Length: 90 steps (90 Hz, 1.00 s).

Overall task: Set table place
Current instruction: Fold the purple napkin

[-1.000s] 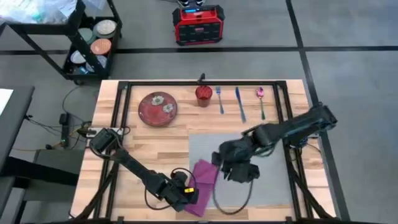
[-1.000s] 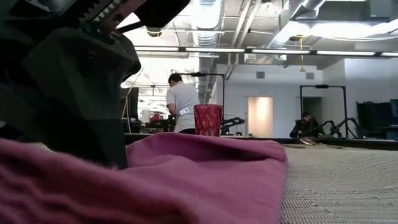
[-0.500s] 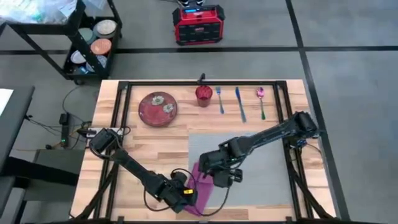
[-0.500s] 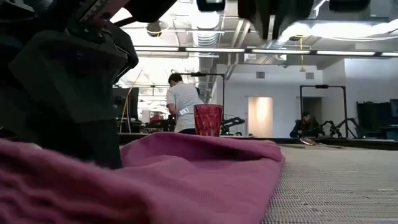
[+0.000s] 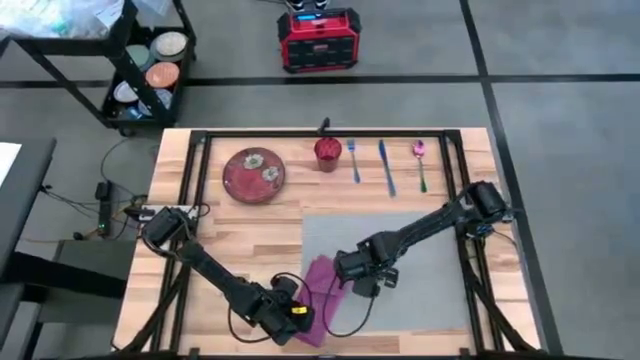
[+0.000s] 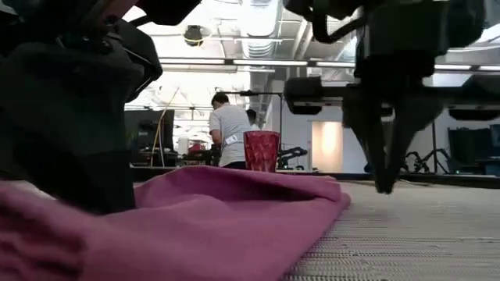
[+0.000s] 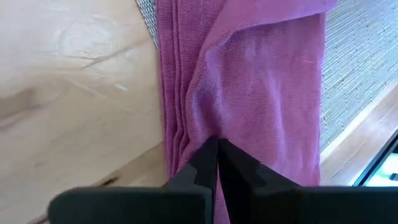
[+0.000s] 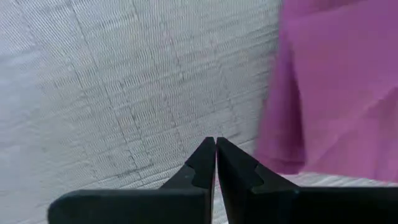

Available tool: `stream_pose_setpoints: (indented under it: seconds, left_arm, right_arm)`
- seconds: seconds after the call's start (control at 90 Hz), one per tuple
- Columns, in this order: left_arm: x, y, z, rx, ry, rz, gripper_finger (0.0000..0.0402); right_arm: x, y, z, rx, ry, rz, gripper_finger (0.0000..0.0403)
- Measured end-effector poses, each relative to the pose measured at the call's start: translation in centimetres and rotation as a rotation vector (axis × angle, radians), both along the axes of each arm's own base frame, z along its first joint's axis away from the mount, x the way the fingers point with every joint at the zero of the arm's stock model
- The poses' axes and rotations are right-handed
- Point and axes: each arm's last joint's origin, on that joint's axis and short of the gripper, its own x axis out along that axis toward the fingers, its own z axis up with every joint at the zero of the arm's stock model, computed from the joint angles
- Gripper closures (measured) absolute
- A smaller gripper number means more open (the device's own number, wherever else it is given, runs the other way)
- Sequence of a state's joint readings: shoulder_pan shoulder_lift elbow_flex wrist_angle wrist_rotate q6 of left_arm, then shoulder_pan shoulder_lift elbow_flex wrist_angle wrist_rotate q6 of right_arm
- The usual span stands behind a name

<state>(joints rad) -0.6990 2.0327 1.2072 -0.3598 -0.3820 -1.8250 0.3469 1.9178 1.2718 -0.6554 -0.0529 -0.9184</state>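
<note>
One hand (image 8: pixel 216 144) over place (image 8: pixel 124 81)

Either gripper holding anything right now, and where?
Left gripper pinches the magenta napkin at a folded edge. Right gripper is shut over the placemat, empty.

Table (image 5: pixel 230 235): pale wood planks, smooth. Placemat (image 5: pixel 430 285): grey woven fabric (coarse ribbed weave). Napkin (image 7: pixel 261 93): magenta knit cloth, matt.
</note>
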Motion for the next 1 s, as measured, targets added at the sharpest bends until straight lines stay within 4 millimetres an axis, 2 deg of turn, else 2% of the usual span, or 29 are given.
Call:
stream_pose_setpoints:
  seconds: [0.144, 0.322, 0.544, 0.633, 0.789, 1.0]
  left_arm:
    - [0.0, 0.1, 0.0, 0.000, 0.000, 0.002, 0.0402]
    - [0.1, 0.1, 0.0, 0.009, -0.003, 0.000, 0.0402]
    - [0.2, 0.2, 0.0, 0.019, -0.012, 0.007, 0.0402]
    - [0.2, 0.2, 0.0, 0.028, -0.012, -0.006, 0.0402]
    - [0.2, 0.2, 0.0, 0.033, -0.013, -0.011, 0.0402]
    - [0.2, 0.3, 0.0, 0.036, -0.014, -0.010, 0.0402]
  right_arm:
    - [0.3, 0.2, 2.0, 0.049, -0.009, -0.002, 0.0390]
    - [0.9, 0.9, 4.1, 0.225, -0.018, -0.026, 0.0341]
    - [1.8, 1.8, 3.4, 0.248, -0.101, -0.047, 0.0294]
    - [2.4, 1.6, 3.6, 0.250, -0.166, -0.040, 0.0291]
    - [2.8, 0.5, 3.6, 0.259, -0.164, -0.086, 0.0291]
    - [2.1, 0.3, 1.9, 0.260, -0.127, -0.087, 0.0293]
